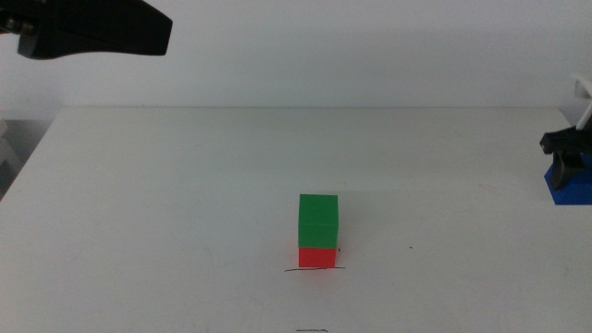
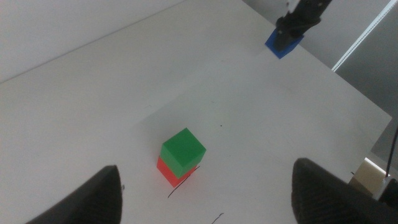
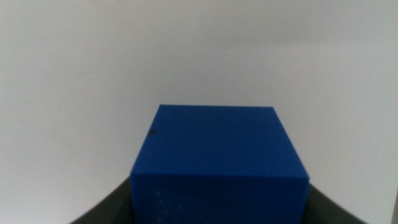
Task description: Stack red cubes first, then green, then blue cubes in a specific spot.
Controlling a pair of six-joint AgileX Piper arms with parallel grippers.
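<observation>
The green cube (image 1: 318, 220) sits on the red cube (image 1: 317, 257), which stands on the black pen stroke (image 1: 294, 270) at the table's front middle. The stack also shows in the left wrist view, green (image 2: 183, 151) over red (image 2: 165, 172). My right gripper (image 1: 566, 165) is at the far right edge, its jaws against both sides of the blue cube (image 1: 566, 190), which fills the right wrist view (image 3: 217, 162). My left gripper (image 1: 153, 32) hangs high at the back left, open and empty, far from the stack.
The white table (image 1: 185, 203) ends in a back edge against a pale wall. A tiny dark dot (image 1: 412, 247) lies right of the stack. Another small pen mark (image 1: 313, 329) sits at the front edge.
</observation>
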